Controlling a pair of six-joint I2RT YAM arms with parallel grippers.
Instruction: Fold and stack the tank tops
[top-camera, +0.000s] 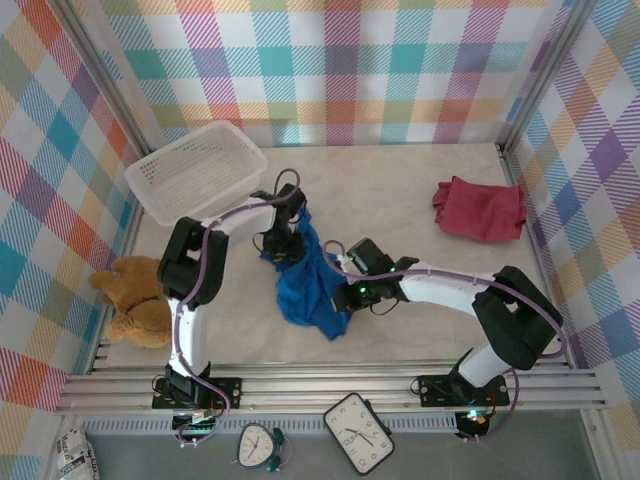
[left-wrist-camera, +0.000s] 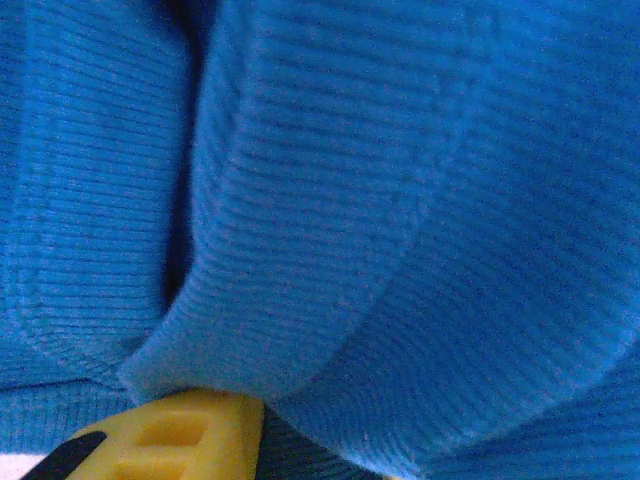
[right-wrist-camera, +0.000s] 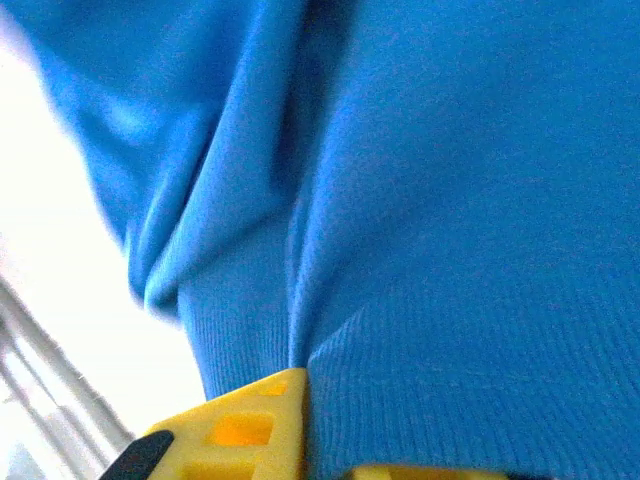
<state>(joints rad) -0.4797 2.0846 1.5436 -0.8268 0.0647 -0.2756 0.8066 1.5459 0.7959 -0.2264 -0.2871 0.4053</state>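
Note:
A bright blue tank top (top-camera: 312, 285) lies bunched in the middle of the table, drawn up into a peak at its far end. My left gripper (top-camera: 287, 238) is at that peak, part open at the cloth. In the left wrist view ribbed blue fabric (left-wrist-camera: 380, 230) drapes over one yellow finger (left-wrist-camera: 180, 435), and the other finger is hidden. My right gripper (top-camera: 345, 278) is shut on the same top's right edge, where the cloth (right-wrist-camera: 450, 250) runs down between its yellow fingers (right-wrist-camera: 245, 425). A dark red tank top (top-camera: 480, 208) lies crumpled at the back right.
A white mesh basket (top-camera: 195, 170) stands at the back left. A brown teddy bear (top-camera: 135, 300) sits by the left wall. Two clocks (top-camera: 358, 432) lie in front of the rail below the arm bases. Checked walls close the table in.

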